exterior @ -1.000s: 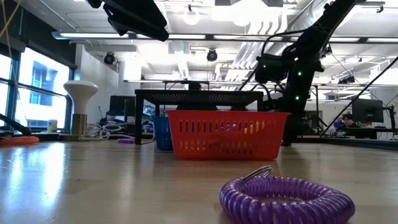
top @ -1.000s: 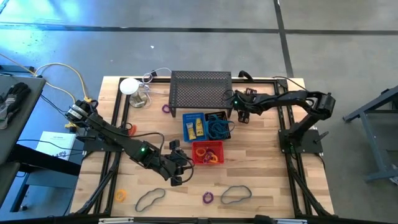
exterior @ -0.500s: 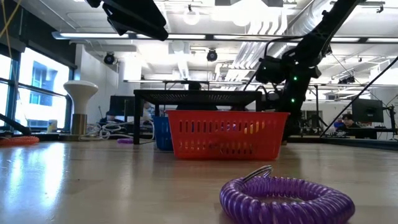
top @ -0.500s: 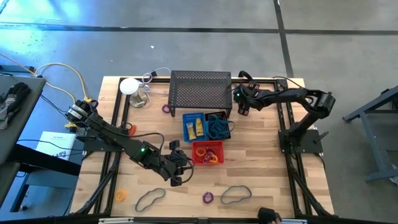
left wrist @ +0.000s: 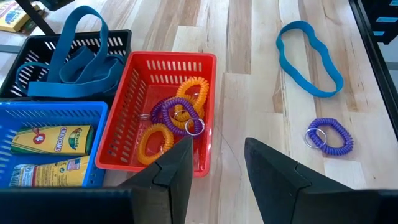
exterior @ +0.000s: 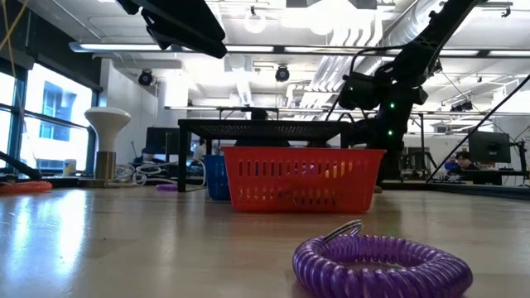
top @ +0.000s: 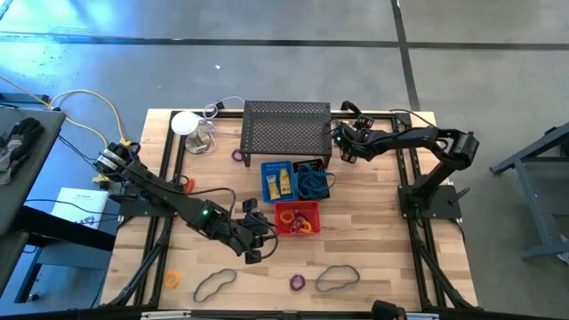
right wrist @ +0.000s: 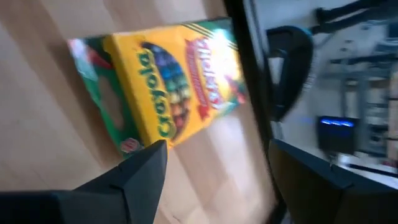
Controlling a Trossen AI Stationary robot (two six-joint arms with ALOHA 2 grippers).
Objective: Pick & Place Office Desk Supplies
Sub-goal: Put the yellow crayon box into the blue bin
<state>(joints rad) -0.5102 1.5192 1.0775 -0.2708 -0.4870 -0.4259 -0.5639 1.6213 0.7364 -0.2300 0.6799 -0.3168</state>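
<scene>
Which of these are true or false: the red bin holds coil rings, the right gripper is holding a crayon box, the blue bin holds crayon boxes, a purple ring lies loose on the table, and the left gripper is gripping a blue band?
1. The red bin holds coil rings. True.
2. The right gripper holds a crayon box. False: its jaws are open above the box, which lies on the table.
3. The blue bin holds crayon boxes. True.
4. A purple ring lies loose on the table. True.
5. The left gripper grips a blue band. False: its jaws are empty and the band lies apart.
</scene>
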